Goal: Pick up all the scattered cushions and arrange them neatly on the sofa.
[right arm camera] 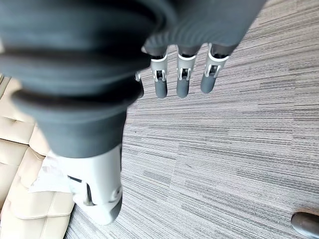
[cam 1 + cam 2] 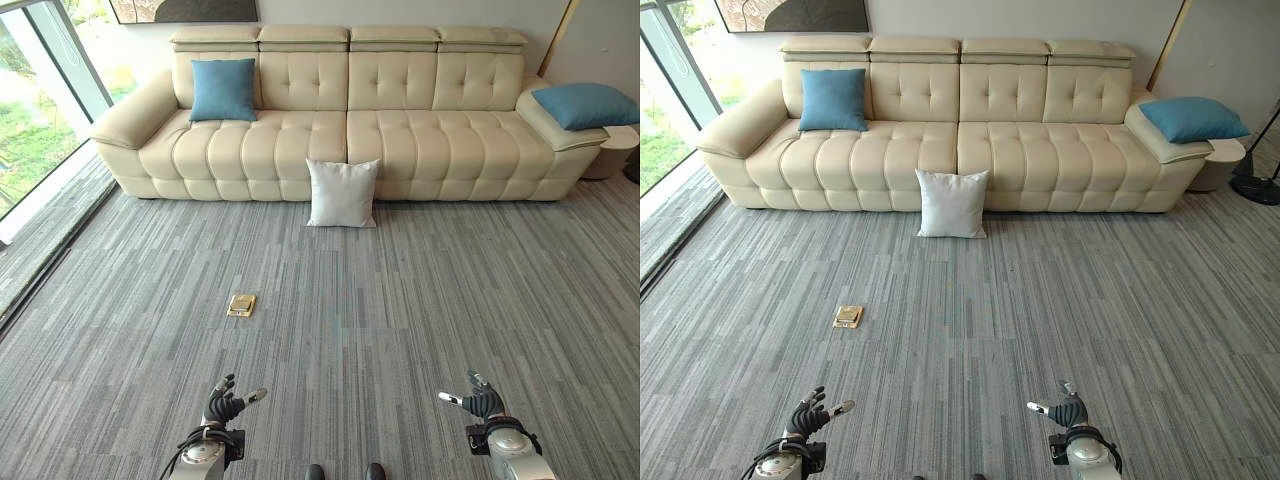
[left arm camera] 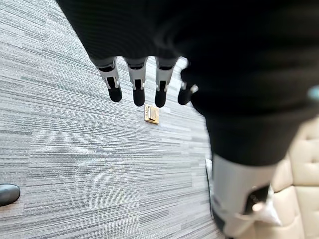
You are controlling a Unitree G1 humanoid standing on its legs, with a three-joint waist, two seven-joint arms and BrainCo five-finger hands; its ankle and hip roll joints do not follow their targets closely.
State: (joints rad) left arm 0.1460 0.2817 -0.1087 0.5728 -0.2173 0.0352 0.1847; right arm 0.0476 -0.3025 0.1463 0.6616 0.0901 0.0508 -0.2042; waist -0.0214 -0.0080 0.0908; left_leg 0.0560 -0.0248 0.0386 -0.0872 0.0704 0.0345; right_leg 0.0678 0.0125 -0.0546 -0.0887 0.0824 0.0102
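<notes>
Basically, white cushion (image 2: 342, 193) sits upright well ahead, midway between left hand (image 2: 224, 402) and right hand (image 2: 481, 400); both relaxed, empty.

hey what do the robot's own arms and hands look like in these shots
Both arms are silver-grey metal with rounded ends. The left hand and right hand have silver fingers with dark tips and a thumb set apart. A dark ribbed cover wraps the back of each hand and the wrist, above a smooth silver forearm shell.
</notes>
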